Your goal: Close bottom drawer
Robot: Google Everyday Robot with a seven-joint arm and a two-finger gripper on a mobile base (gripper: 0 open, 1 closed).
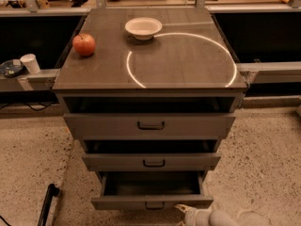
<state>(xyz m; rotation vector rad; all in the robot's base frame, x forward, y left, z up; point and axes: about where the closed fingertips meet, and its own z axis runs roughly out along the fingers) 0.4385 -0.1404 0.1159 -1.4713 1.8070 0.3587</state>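
The cabinet (188, 69), a grey-brown unit with three drawers, fills the middle of the view, and all three drawers stand pulled out of it. The top drawer (108, 125) at the cabinet's upper front is the widest, and the middle drawer (113, 162) sits just under it. The bottom drawer (122, 202) sits at the foot of the cabinet. It is drawn out farthest, and its plain grey tray looks empty. The robot's pale gripper (186, 213) lies low on the floor side, just in front of the bottom drawer's front panel toward the cabinet's right. It is close to the panel or touching it, and it is open. On the cabinet's top, a white bowl (143, 27) sits near the back edge and a red apple (84, 44) toward the back left corner. The drawer's small dark bar handle (154, 205) is at the centre of its front panel. The drawer is probably light and rigid and should run straight on its slides. Closing it needs no grasp, just a flat, steady push on the stiff front panel near the handle. A push near the right end may rack it sideways and bind it.
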